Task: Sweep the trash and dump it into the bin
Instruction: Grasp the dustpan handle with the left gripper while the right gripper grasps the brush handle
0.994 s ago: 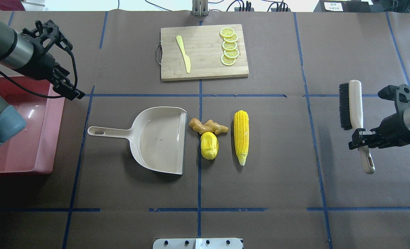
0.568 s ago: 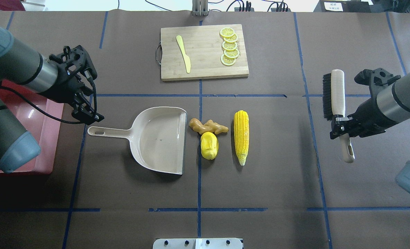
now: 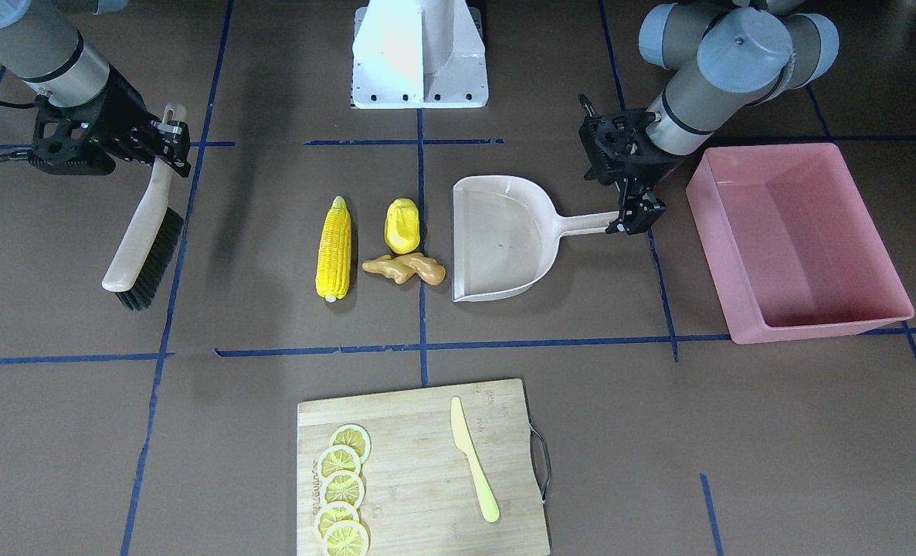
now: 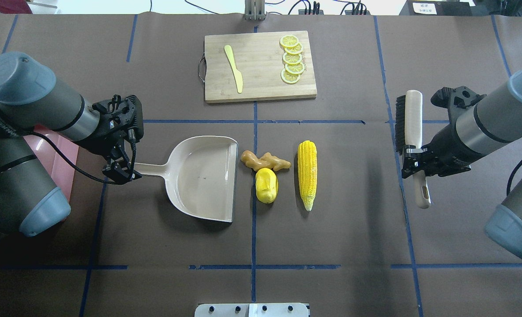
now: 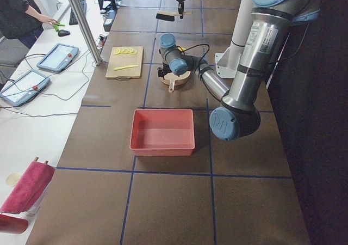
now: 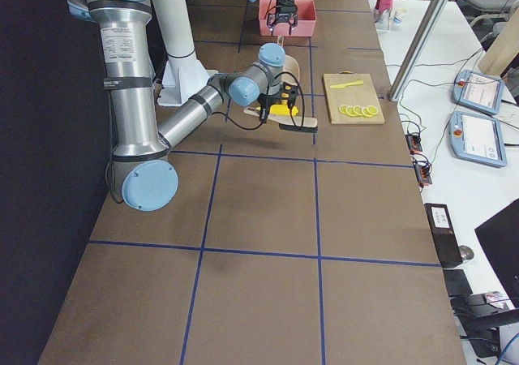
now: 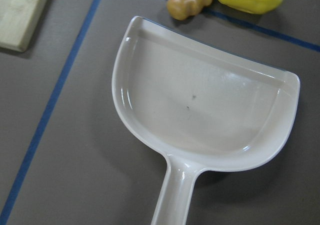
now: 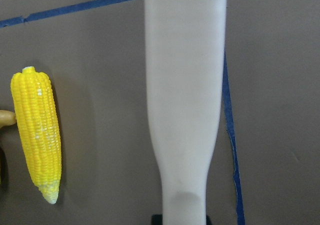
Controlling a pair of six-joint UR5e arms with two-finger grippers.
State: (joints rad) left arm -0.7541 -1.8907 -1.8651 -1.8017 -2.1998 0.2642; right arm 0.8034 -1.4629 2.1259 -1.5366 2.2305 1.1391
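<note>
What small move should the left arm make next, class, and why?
Probably lower the left claw and close it on the dustpan handle. The claw hangs over the handle's end, apparently open, while the right claw grips the brush; the corn, ginger and lumpy vegetable lie unswept beside the pan's mouth.

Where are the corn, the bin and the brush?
corn (image 4: 307, 174), overhead view, middle of the cob
bin (image 3: 802, 255), front-facing view, bare floor
brush (image 4: 413, 119), overhead view, pale back beside the bristles

Silver-grey arm tubes (image 4: 45, 105), blue joint caps (image 4: 16, 79), black cables (image 4: 69, 162).
</note>
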